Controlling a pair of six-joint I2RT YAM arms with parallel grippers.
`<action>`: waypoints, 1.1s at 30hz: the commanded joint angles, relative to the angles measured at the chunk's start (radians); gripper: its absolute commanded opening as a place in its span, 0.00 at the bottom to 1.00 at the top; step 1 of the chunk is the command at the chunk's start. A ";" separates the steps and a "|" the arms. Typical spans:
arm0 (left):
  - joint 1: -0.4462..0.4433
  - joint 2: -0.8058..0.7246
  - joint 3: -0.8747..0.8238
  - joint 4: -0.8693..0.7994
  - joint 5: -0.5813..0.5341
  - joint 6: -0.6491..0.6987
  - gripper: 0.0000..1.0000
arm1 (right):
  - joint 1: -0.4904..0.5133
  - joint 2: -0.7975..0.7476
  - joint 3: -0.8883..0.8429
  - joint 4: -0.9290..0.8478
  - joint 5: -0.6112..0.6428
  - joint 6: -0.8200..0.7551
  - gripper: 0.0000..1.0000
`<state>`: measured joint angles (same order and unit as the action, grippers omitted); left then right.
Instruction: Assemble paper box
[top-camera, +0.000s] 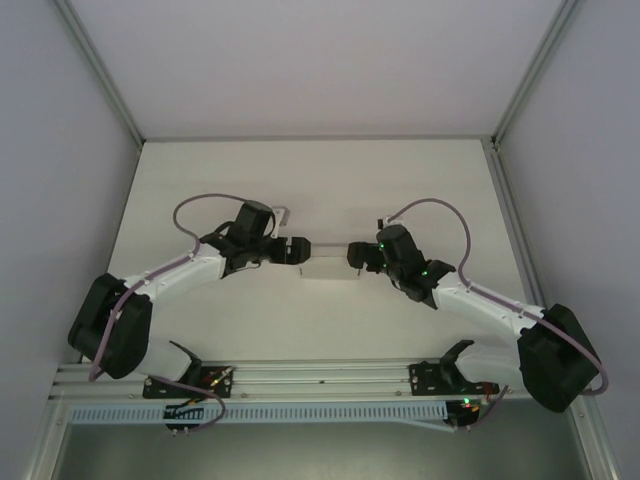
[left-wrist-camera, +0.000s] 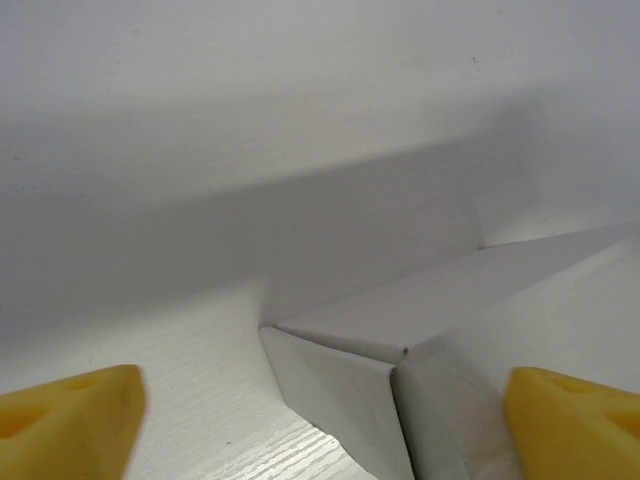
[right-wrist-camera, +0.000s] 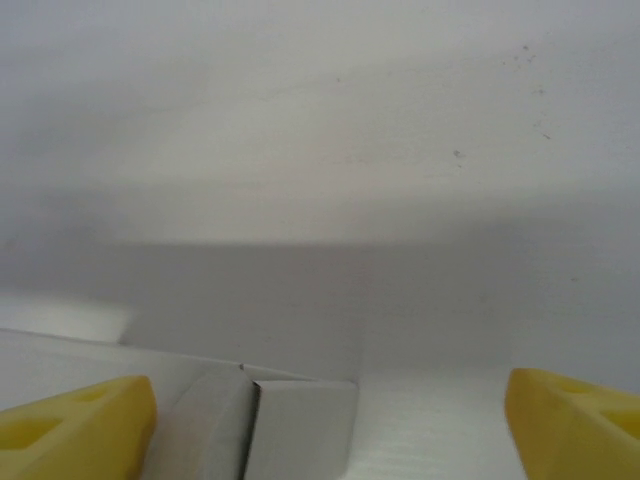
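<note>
2 arms reach inward from opposite sides of the white desk (top-camera: 300, 180). The paper box (top-camera: 328, 270) lies on the desk between them, about midway across and well ahead of the arm bases. From the top view it is a small white rectangular block with its long axis running left to right. 1 short end points at the left fingers (top-camera: 298, 250) and the other at the right fingers (top-camera: 357, 254). Both sets sit just beside the box's ends, a little toward its far side, and contact cannot be judged from above.

In the left wrist view, the left fingers (left-wrist-camera: 70, 420) show as 2 yellow tips at the lower corners, spread wide apart with nothing clamped. The paper box (left-wrist-camera: 430, 300) lies between and ahead of them with 1 corner turned toward the camera. Its top face stretches away to the upper right as a long wedge, and its end panel (left-wrist-camera: 335, 395) slants off to the left. The right-hand tip is just beside the box's side face; whether it touches is unclear.

In the right wrist view, the right fingers (right-wrist-camera: 75, 425) are likewise 2 yellow tips held wide apart. The box (right-wrist-camera: 300, 420) sits low between them, nearer the left-hand tip, where a grey folded flap (right-wrist-camera: 215, 430) meets a flat panel along an upright seam.
</note>
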<state>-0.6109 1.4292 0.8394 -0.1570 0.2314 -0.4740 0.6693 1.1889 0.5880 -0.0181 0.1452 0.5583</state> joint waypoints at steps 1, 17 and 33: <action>0.008 0.025 -0.055 -0.045 0.023 0.026 0.82 | -0.008 0.007 -0.082 -0.033 -0.006 0.024 0.85; 0.031 0.080 -0.154 0.054 0.100 -0.004 0.23 | -0.075 0.091 -0.287 0.266 -0.250 0.134 0.51; 0.041 0.087 -0.327 0.277 0.181 0.019 0.00 | -0.137 0.364 -0.472 0.862 -0.472 -0.048 0.06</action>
<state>-0.5735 1.4471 0.6189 0.3054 0.4423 -0.5171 0.5350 1.4242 0.2153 1.0016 -0.2600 0.6247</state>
